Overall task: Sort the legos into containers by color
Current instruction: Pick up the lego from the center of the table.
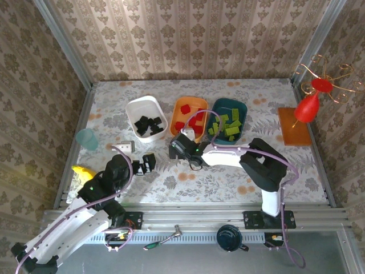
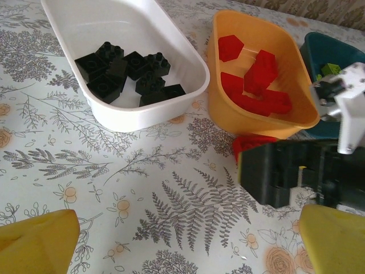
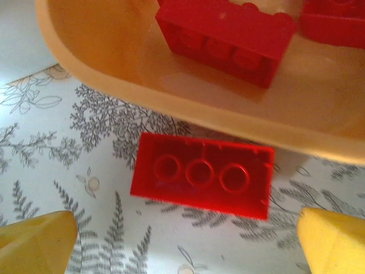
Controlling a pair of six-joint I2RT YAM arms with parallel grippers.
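Right gripper [image 3: 185,242] wide, red brick [image 3: 201,174] centre frame, underside up, below orange tub [image 3: 114,68]; left gripper [image 2: 185,242] wide, empty.

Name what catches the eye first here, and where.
Three tubs line the table's middle, sorted by colour: the white tub holds black bricks, the orange tub red, the teal tub green. One red brick lies upside down beside the orange tub, just ahead of the open jaws of the right gripper.
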